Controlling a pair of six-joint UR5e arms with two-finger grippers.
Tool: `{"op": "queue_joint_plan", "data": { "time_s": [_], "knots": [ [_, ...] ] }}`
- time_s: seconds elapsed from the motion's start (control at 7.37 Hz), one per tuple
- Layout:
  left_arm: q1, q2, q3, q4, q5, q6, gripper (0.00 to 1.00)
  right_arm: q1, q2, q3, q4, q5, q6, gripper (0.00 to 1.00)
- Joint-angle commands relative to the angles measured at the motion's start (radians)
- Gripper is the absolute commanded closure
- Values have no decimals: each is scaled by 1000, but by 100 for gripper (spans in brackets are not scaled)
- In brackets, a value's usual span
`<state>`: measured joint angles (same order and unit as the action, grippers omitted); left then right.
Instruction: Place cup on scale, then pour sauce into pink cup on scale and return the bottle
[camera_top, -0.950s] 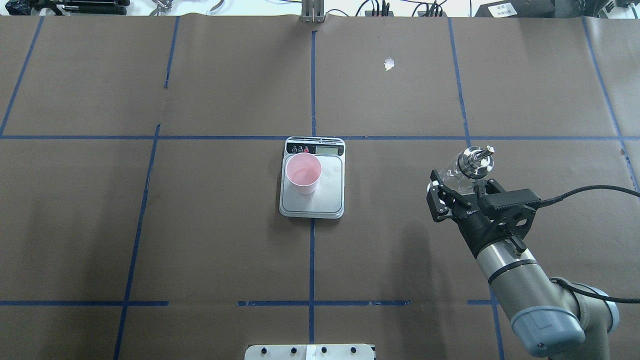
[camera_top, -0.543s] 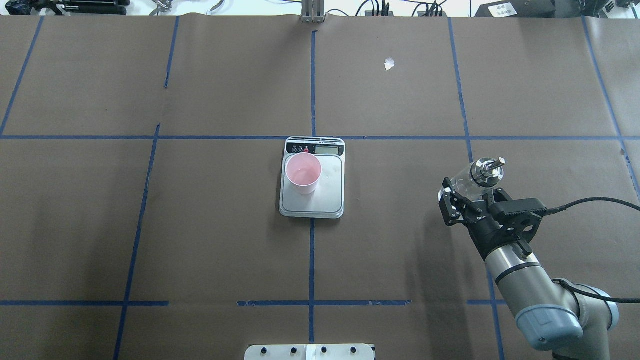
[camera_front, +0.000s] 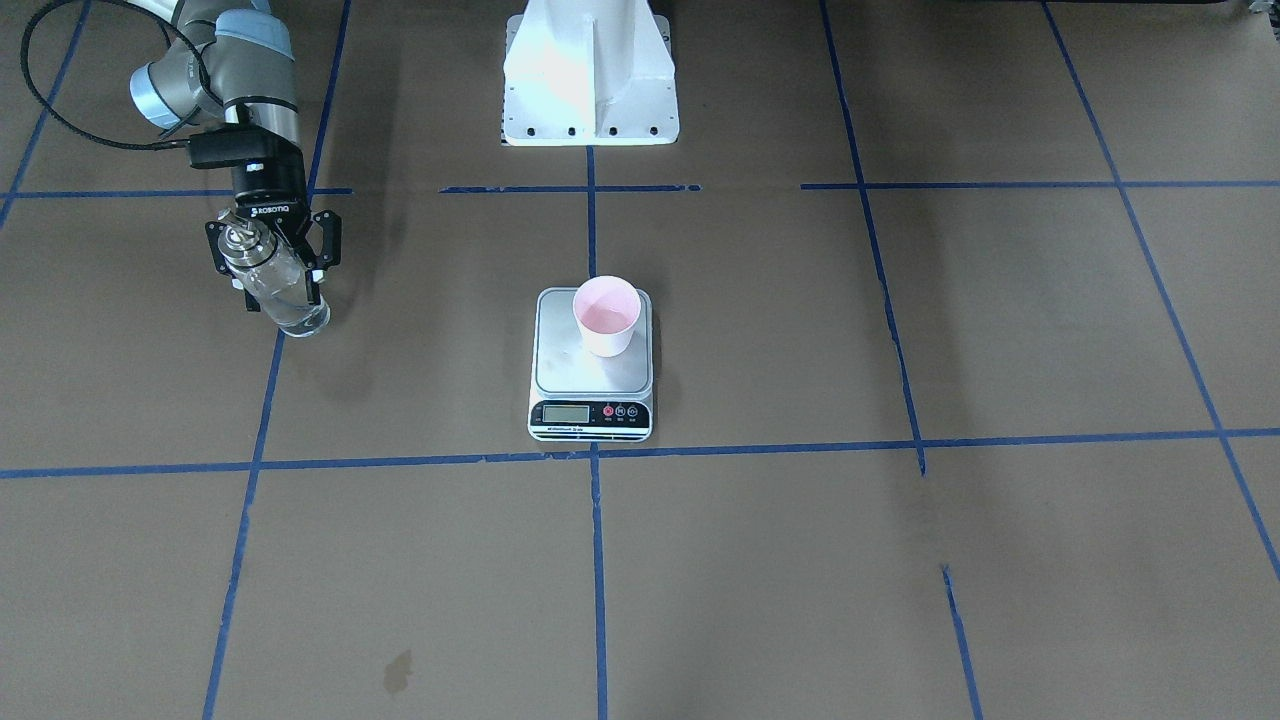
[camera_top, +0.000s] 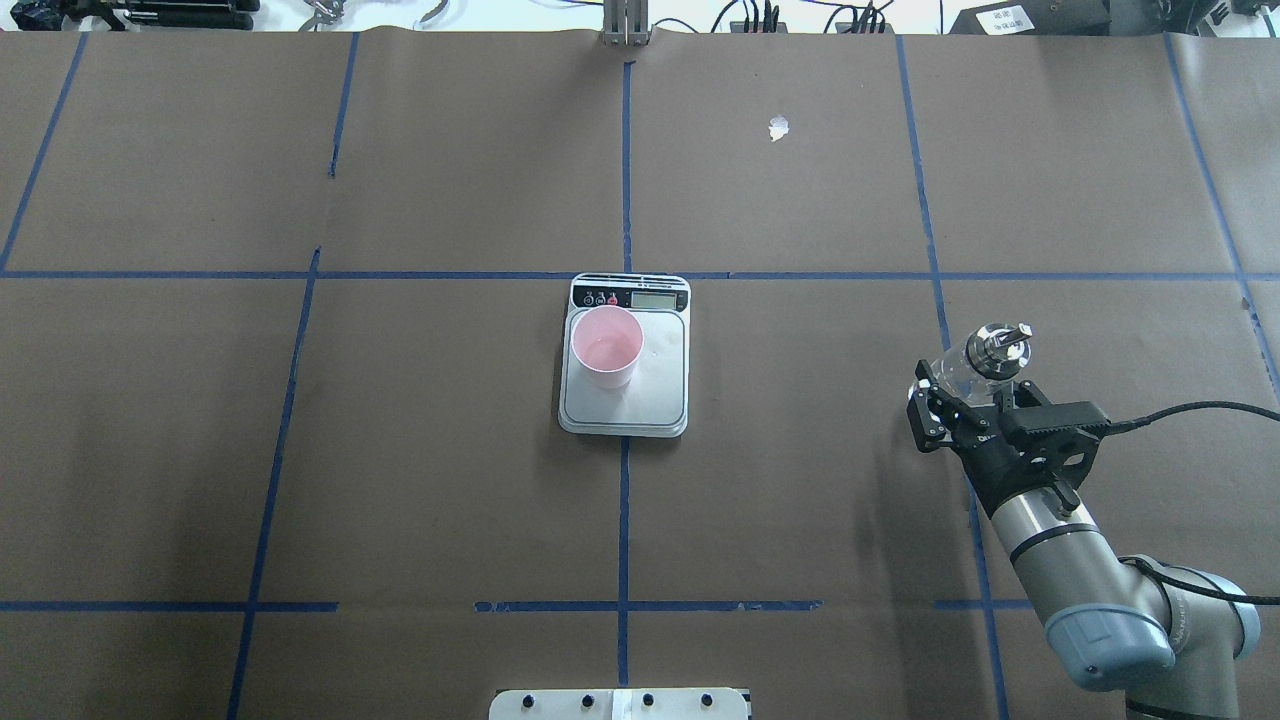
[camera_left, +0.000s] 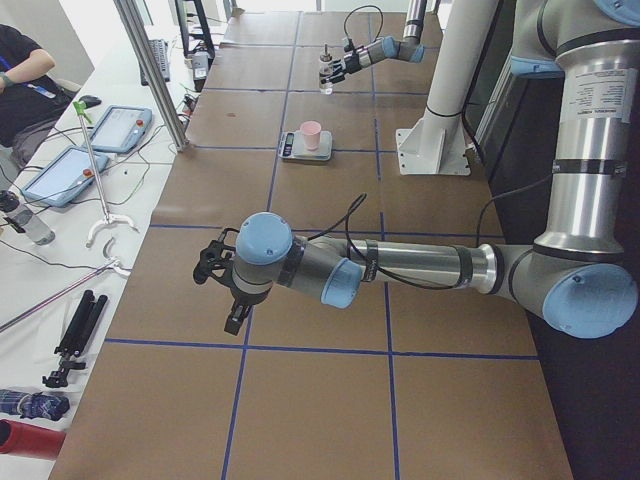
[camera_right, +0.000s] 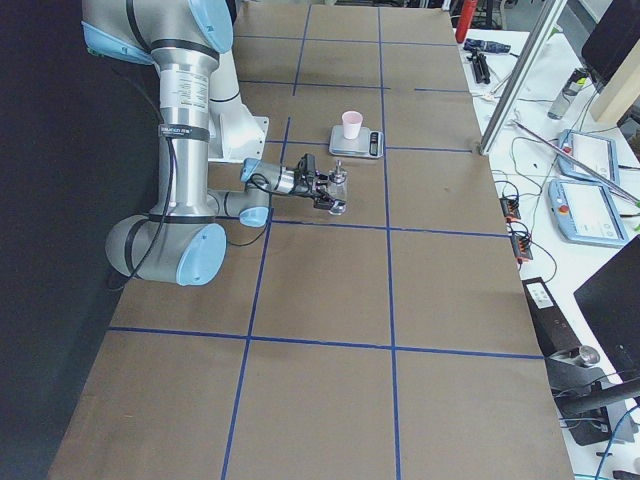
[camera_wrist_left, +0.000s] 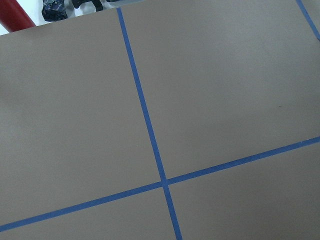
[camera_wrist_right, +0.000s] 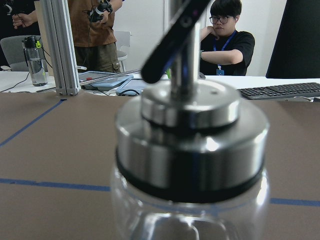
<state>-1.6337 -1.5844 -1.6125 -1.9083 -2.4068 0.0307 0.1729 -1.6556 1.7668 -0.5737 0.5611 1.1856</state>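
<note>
The pink cup (camera_top: 606, 346) stands upright on the rear left of the scale (camera_top: 660, 400) at the table's middle; both also show in the front view, the cup (camera_front: 607, 315) on the scale (camera_front: 560, 365). My right gripper (camera_top: 965, 388) is shut on the clear glass bottle (camera_top: 975, 365), which is upright with its metal spout up, far right of the scale. In the front view the bottle (camera_front: 282, 290) hangs low over a blue tape line. Its metal collar (camera_wrist_right: 190, 150) fills the right wrist view. My left gripper (camera_left: 222, 285) shows only in the exterior left view, so I cannot tell its state.
Brown paper with blue tape lines covers the table. The robot's white base (camera_front: 590, 75) stands in front of the scale, at the near edge. A small white mark (camera_top: 778, 128) lies beyond the scale, slightly to the right. People and tablets (camera_left: 120, 125) are beyond the table's far edge.
My right gripper has carried the bottle further right, away from the scale, and slightly toward the robot. The cup and scale have not moved.
</note>
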Motion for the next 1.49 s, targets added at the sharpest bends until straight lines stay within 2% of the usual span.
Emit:
{"op": "queue_joint_plan", "data": {
  "time_s": [0.0, 1.36],
  "knots": [
    [0, -2, -1, 0, 0, 0, 0, 4, -1, -16, 0, -1, 0, 100],
    [2, -3, 0, 0, 0, 0, 0, 2, 19, -50, -2, 8, 42, 100]
  ]
}}
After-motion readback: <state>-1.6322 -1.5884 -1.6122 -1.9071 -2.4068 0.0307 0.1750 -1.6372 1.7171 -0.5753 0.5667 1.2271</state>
